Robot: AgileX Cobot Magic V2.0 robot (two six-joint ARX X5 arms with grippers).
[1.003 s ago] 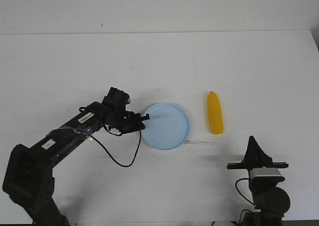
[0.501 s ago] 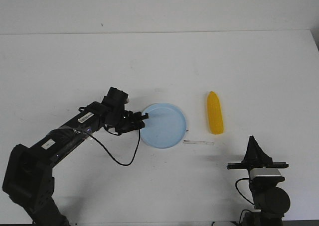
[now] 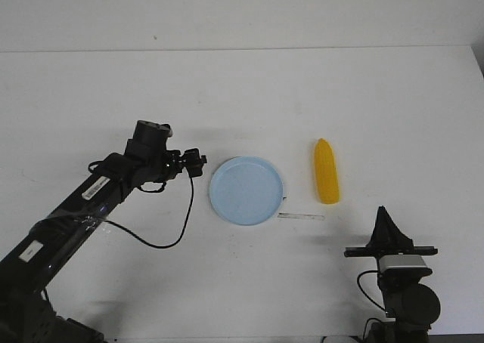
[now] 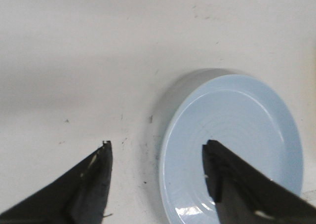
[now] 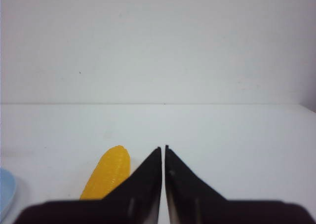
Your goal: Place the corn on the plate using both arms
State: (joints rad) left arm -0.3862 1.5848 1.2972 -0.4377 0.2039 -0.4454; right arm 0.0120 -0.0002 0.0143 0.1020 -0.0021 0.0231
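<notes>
The left gripper [image 3: 198,164] is held spread apart just left of the plate [image 3: 247,191], gripping nothing. The right gripper [image 5: 163,155] is seen pressed together, well back from the corn [image 3: 326,171], which lies on the surface [image 3: 242,94] right of the plate

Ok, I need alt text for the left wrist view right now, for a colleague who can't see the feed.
The left hand is open over a white table, its two dark fingers spread. One fingertip is over the pale blue plate, and the other is over bare table beside the rim. The plate is empty, and no corn shows in this view.
</notes>
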